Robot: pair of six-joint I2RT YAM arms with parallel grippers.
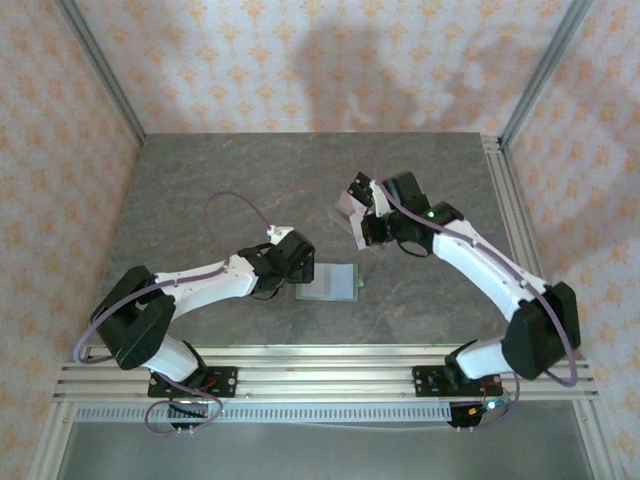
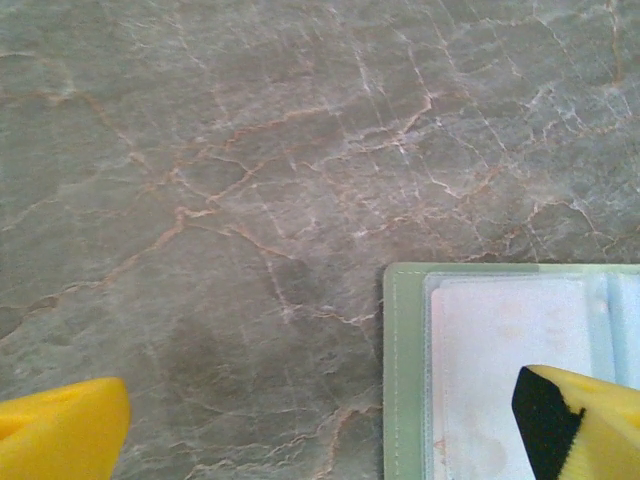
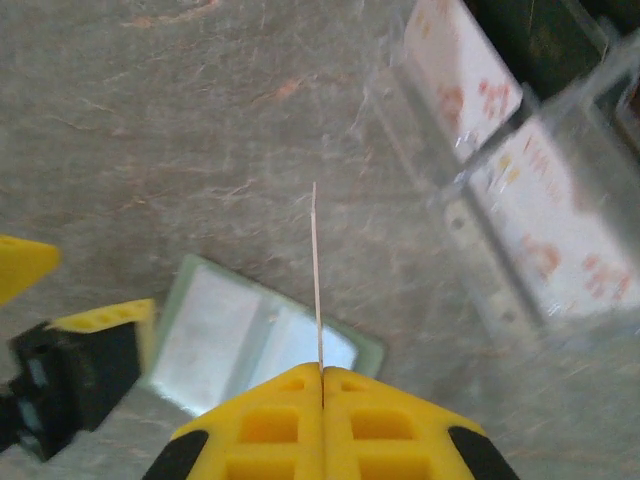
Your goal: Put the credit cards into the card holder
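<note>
The sage-green card holder [image 1: 332, 282] lies open and flat on the table, with a pale card [image 2: 500, 340] inside its clear sleeve. My left gripper [image 2: 320, 440] hovers open over the holder's left edge [image 2: 405, 370], one yellow finger [image 2: 60, 430] above bare table and the other [image 2: 590, 420] above the sleeve. Up and to the right of the holder, my right gripper [image 3: 321, 372] is shut on a thin credit card [image 3: 316, 280], seen edge-on and sticking straight out of the jaws. The holder [image 3: 250, 340] lies below that card.
A clear acrylic stand [image 3: 520, 200] with pale, red-marked cards stands close to the right gripper, at the table's middle right [image 1: 350, 200]. The left gripper's finger [image 3: 80, 370] shows beside the holder. Metal rails [image 1: 320, 360] run along the near edge.
</note>
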